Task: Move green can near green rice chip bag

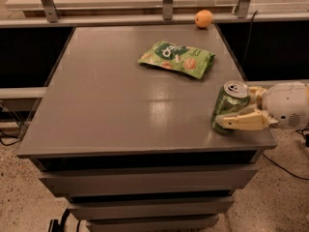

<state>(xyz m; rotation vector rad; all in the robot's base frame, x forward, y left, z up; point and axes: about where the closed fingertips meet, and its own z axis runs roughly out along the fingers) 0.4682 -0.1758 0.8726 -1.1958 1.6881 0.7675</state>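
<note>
The green can stands upright near the table's front right corner. My gripper reaches in from the right edge, with its white body to the right of the can. Its near finger lies across the can's lower front and the far finger shows behind the can, so the fingers are closing on the can. The green rice chip bag lies flat on the table's far right part, well beyond the can.
A small orange fruit sits at the table's far right edge, beyond the bag. The grey table has drawers below its front. A railing and a pale counter run behind it. The floor lies to the right.
</note>
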